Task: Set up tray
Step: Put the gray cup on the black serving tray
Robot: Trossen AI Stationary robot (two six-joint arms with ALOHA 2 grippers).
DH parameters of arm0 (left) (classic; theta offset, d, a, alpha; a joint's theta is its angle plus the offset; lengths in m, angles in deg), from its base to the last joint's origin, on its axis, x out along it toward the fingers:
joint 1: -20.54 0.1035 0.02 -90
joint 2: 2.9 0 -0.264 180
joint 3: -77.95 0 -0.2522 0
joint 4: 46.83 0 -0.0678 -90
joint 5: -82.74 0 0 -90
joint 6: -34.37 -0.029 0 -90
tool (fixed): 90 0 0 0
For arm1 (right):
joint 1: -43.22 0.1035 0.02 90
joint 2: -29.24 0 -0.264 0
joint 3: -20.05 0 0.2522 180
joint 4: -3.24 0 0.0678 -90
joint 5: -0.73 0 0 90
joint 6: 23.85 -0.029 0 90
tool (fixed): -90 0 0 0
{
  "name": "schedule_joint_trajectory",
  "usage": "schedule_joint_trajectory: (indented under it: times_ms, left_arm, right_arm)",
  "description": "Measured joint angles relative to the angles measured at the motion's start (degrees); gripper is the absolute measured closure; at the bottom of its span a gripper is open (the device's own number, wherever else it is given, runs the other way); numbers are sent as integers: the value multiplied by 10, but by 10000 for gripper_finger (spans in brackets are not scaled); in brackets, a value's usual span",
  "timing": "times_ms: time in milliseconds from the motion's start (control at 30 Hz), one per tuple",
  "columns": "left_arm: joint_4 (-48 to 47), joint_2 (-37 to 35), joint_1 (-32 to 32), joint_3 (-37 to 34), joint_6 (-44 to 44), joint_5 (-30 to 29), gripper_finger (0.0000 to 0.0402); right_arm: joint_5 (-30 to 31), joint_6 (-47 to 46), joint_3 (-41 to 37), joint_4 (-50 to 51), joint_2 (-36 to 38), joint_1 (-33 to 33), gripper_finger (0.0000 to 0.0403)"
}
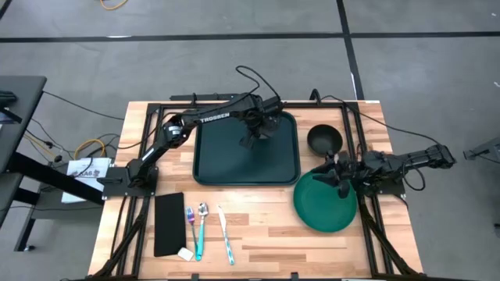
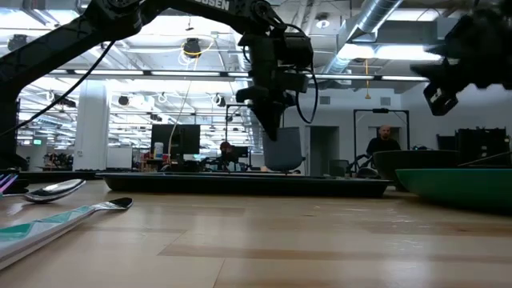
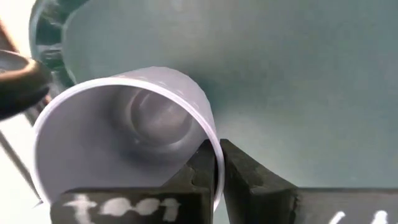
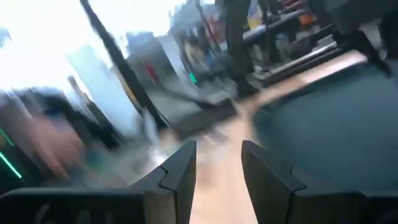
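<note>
The dark green tray (image 1: 234,168) lies at the table's far middle. My left gripper (image 1: 254,134) hangs over the tray and is shut on a pale grey cup (image 3: 130,137), whose open mouth faces the wrist camera. In the low view my left gripper (image 2: 270,112) is well above the tray (image 2: 240,184). My right gripper (image 1: 342,176) is open and empty above the far edge of a round green plate (image 1: 324,207). Its two fingers show with a gap between them in the right wrist view (image 4: 219,158). My left gripper holds the cup by its rim (image 3: 216,163), one finger inside the cup and one outside. The fingers come from above, pointing down toward the tray. The cup is tilted, its mouth turned toward the wrist, and is lifted clear of the tray.
A black bowl (image 1: 323,139) stands to the right of the tray, just beyond the plate. At the near left lie a flat black rectangle (image 1: 169,224), a spoon (image 1: 201,226), and two more teal-handled pieces of cutlery (image 1: 225,234). Bare wood lies at the near middle.
</note>
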Motion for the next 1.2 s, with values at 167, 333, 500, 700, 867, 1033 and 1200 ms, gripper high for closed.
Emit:
schedule_joint_trajectory:
  times_ms: [167,333,500,700,867,1033,1200]
  left_arm:
    - [-10,0,-2,5,3,1,401]
    - [-24,-3,-5,22,6,12,401]
    - [-54,-15,-7,22,12,13,401]
    - [-85,-50,-18,21,22,8,401]
    - [-86,-101,-45,21,3,-4,401]
    - [-96,-132,-84,21,-28,-33,401]
    - [-135,-133,-112,21,-32,-23,401]
  right_arm:
    - [55,-189,0,-101,0,0,277]
    - [91,-215,0,-123,0,0,274]
    - [122,-121,18,-93,-15,-11,275]
    - [197,-32,113,19,-135,-67,289]
    - [203,27,189,44,-274,-136,294]
    - [130,82,246,42,-398,-202,294]
    - [69,204,306,14,-488,-221,294]
